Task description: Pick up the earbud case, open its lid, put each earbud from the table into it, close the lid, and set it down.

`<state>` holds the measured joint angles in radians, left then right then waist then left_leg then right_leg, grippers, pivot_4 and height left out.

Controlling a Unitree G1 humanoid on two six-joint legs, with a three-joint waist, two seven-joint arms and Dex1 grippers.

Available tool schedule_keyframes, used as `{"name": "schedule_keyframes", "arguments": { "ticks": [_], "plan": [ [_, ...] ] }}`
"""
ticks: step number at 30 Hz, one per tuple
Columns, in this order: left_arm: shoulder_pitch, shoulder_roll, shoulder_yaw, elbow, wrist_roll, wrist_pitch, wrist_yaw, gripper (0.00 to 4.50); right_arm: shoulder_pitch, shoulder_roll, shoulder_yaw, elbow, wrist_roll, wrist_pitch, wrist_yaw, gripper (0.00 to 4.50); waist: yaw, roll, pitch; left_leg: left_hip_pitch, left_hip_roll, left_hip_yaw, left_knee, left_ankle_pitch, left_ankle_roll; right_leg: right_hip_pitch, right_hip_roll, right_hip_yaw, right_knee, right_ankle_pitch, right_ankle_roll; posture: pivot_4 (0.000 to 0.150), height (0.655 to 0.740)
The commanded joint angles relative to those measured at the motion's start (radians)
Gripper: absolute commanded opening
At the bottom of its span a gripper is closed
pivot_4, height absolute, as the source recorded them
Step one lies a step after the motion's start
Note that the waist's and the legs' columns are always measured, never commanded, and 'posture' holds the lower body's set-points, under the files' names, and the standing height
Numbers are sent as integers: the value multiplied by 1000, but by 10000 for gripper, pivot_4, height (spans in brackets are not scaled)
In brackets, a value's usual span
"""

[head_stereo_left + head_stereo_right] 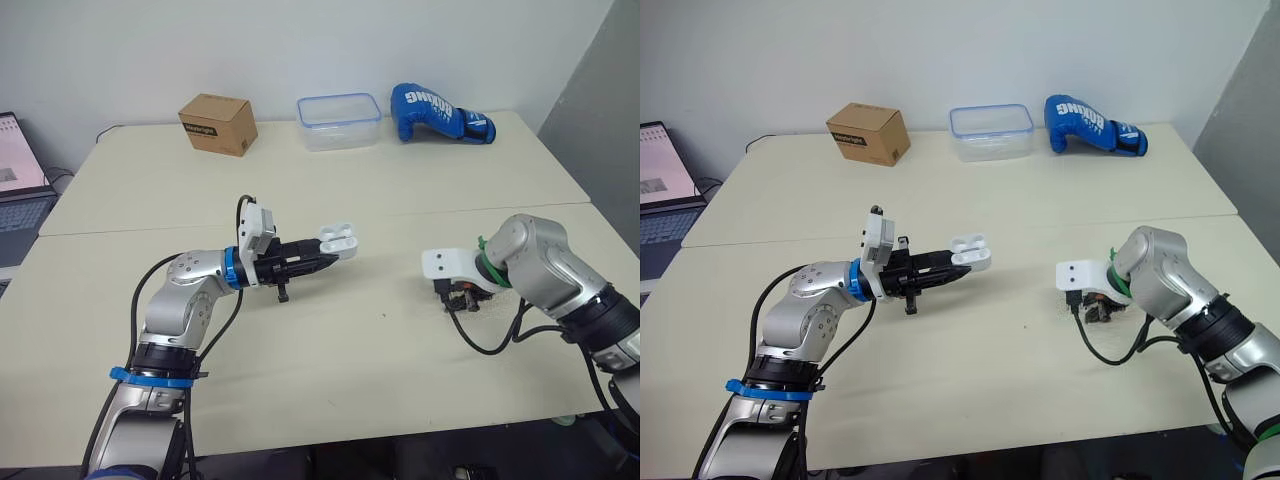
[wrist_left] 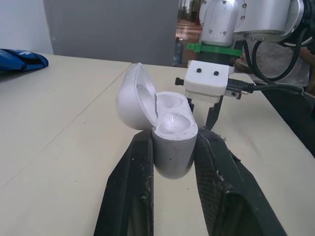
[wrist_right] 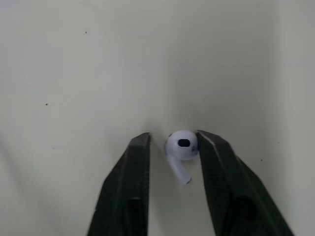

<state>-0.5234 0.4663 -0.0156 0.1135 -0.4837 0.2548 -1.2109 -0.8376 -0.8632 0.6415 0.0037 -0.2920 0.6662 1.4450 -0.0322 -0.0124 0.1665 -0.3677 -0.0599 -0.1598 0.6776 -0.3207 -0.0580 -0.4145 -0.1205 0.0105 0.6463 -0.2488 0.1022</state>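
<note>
On the cream tabletop [image 1: 400,200], the small white earbud [image 3: 181,145] lies between the slightly parted fingers of the right gripper [image 3: 173,137], while the left gripper [image 2: 174,147] clamps the open-lidded white earbud case [image 2: 167,123] aloft to its left.

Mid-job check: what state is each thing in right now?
earbud case: lid open, clamped in left pincer, off the table.
earbud: lying on table, straddled by right pincer.
right pincer: open.
plastic container: lid on.
cardboard box: flaps shut.
laptop: open, screen lit.
</note>
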Motion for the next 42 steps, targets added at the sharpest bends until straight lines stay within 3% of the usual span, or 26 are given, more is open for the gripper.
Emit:
{"name": "schedule_keyframes", "arguments": {
  "ticks": [1,11,20,27,31,42],
  "plan": [
    [-3,-3,-1,-27,-3,-13,-2,7855,4,-14,-26,-15,-9,-4,2,3773,0,0,0,0,0,0,0,0,0,0,0,0,0,0,0,1500,7307],
    [-1,-4,-5,-27,-2,-17,2,7855,8,-18,-47,-37,5,21,2,3841,0,0,0,0,0,0,0,0,0,0,0,0,0,0,0,1500,7307],
    [6,-10,-1,-10,0,-36,9,7855,65,-31,-177,-239,124,266,-10,3841,2,0,0,0,0,0,0,0,0,0,0,0,0,0,0,1500,7307],
    [-11,-16,-4,17,8,-49,4,7855,75,-1,-188,-335,208,463,-97,3841,2,0,0,0,0,0,0,0,0,0,0,0,0,0,0,1500,7307],
    [-29,-19,-5,37,13,-57,-2,7855,87,-47,-99,-364,175,364,-127,3841,3,0,0,0,0,0,0,0,0,0,0,0,0,0,0,1500,7307],
    [-20,-15,-2,24,13,-59,1,7855,75,-104,23,-219,62,40,-115,3841,2,0,0,0,0,0,0,0,0,0,0,0,0,0,0,1500,7307]
  ]
}}
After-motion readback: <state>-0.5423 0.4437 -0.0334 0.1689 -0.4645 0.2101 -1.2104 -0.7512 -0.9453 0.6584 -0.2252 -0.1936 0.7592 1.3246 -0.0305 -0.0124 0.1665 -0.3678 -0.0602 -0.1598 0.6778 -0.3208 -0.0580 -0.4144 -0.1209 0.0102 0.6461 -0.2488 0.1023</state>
